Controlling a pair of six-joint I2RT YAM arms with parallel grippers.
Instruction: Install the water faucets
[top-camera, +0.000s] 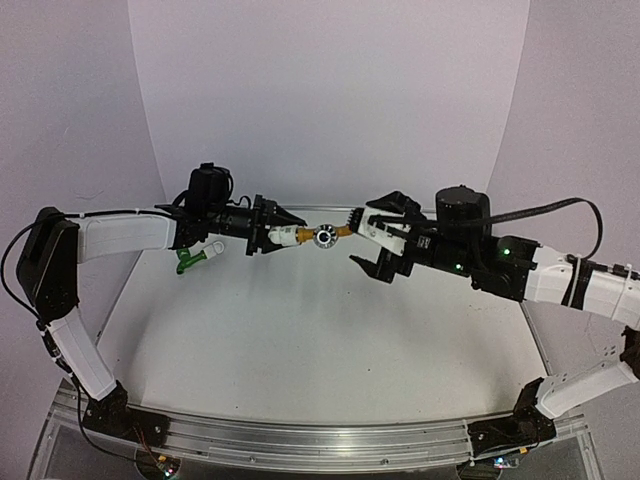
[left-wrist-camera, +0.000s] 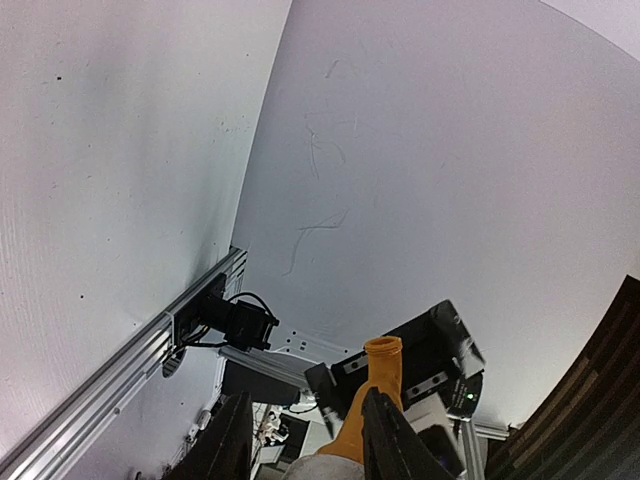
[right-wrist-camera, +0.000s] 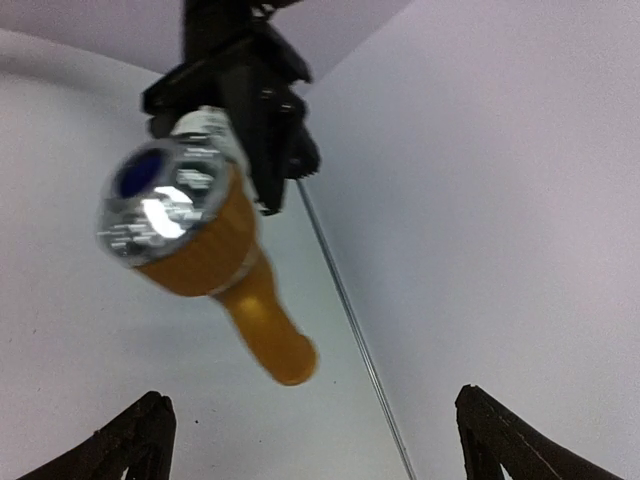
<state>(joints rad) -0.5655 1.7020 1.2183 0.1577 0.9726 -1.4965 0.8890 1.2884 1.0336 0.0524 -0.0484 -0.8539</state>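
- The yellow tap (top-camera: 312, 237) is up in the air over the back of the desk (top-camera: 320, 350), between the two arms. From above, its long axis runs roughly 9 to 3 o'clock.
- The left pincer (top-camera: 285, 232) is clamped on the 9 o'clock end. It looks like it's gripping the white fitting (top-camera: 278, 237) the tap sticks out of, not the tap body itself. It's hard to be sure from above.
- The right pincer (top-camera: 357, 243) has its jaws wide apart and holds nothing. It sits just off the tap's 3 o'clock end, with the spout tip (top-camera: 344, 231) poking at the gap between the jaws.
- From the right wrist, the tap sits at about 11 o'clock and the round knob (right-wrist-camera: 165, 200) faces the camera. The spout angles down toward 5 o'clock, well short of the fingertips (right-wrist-camera: 140, 430).
- So the right arm is the free one, and the tap is dead ahead of it at 9 o'clock. It probably needs to slide along that axis and then close.
- The green tap (top-camera: 190, 261) lies on the desk at about 8 o'clock from the left pincer, and nothing is touching it.
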